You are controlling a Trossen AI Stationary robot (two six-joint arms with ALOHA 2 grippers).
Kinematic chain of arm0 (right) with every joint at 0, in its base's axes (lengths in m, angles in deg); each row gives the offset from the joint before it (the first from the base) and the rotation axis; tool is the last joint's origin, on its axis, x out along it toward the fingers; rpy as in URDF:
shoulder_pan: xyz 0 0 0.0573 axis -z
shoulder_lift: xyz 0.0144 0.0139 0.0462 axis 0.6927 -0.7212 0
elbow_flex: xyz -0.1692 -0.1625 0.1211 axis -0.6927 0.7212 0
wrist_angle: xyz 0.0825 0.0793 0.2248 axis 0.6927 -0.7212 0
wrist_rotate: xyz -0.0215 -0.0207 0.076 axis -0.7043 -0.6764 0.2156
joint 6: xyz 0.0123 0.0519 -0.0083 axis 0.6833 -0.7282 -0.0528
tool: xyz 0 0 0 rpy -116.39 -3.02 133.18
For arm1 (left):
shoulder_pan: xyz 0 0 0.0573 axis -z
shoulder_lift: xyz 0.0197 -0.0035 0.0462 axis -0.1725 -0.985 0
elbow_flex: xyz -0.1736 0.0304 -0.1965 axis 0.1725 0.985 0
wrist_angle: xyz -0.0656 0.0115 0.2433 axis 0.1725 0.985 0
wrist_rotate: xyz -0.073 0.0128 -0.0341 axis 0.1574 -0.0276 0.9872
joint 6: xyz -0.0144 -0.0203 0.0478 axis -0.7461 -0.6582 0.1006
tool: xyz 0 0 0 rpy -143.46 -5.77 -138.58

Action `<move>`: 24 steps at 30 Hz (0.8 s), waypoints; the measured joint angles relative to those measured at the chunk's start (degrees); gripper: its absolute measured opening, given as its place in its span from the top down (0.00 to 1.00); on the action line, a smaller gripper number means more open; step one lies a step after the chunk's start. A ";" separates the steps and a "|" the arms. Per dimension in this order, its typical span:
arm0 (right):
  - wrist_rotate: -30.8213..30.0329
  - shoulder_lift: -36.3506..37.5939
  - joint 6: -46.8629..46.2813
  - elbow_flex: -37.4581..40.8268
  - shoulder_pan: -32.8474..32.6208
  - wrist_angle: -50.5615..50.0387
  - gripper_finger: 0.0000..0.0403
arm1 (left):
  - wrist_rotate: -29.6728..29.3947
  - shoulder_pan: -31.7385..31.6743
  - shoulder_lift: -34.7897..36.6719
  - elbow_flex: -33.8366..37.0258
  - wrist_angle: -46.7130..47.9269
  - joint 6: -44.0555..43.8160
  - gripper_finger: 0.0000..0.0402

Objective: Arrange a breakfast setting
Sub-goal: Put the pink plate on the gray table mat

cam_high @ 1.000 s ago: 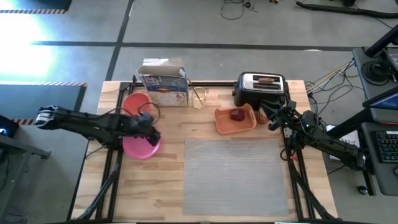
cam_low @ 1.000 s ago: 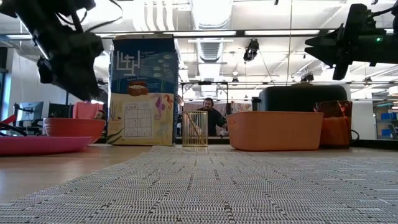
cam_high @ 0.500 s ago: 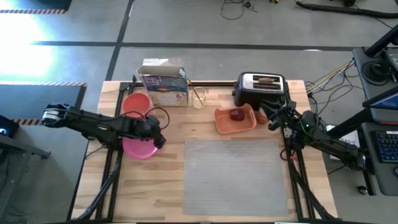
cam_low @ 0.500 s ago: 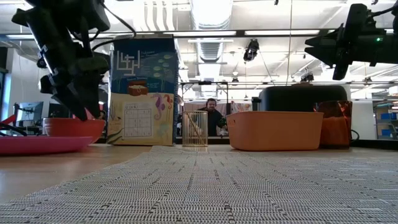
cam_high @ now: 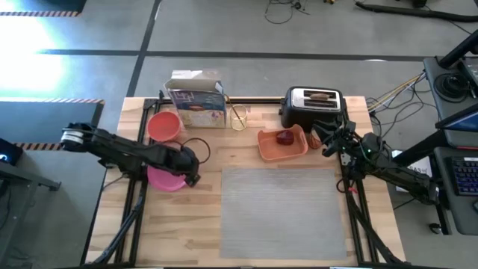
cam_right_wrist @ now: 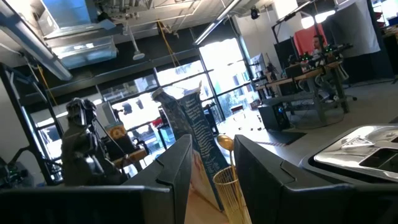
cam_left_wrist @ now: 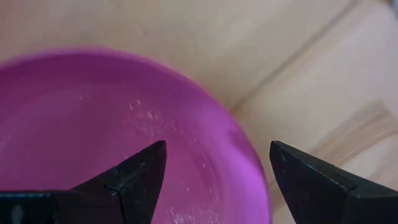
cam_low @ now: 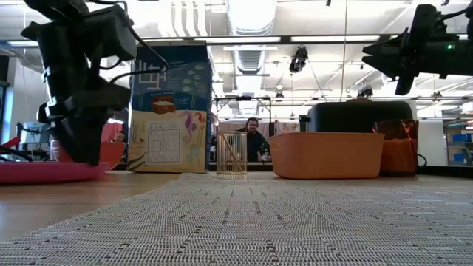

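Pink plate [cam_high: 164, 179] sits on the bare wood at the table's left side, just left of the grey placemat [cam_high: 284, 209], w/ the orange bowl [cam_high: 164, 125] right behind it. Left gripper [cam_left_wrist: 214, 177] is down over the plate's right rim, fingers spread apart, one over the plate, other past its edge, not gripping anything. Right gripper [cam_high: 326, 142] hangs by the toaster [cam_high: 314, 104], fingers w/ a small gap, holding nothing. Apple [cam_high: 284, 137] is in the orange tray [cam_high: 282, 143].
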 joint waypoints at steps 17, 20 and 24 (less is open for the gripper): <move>0.02 0.00 0.00 0.00 0.00 0.00 0.72 | -1.20 8.10 -10.27 -2.31 -0.88 -1.94 0.33; -0.02 0.00 0.00 0.00 0.00 0.00 0.72 | -1.59 8.80 -11.83 -3.75 -0.43 -1.25 0.34; -0.02 0.00 0.00 0.00 0.00 0.00 0.72 | -2.51 9.75 -13.30 -6.92 3.04 -0.89 0.41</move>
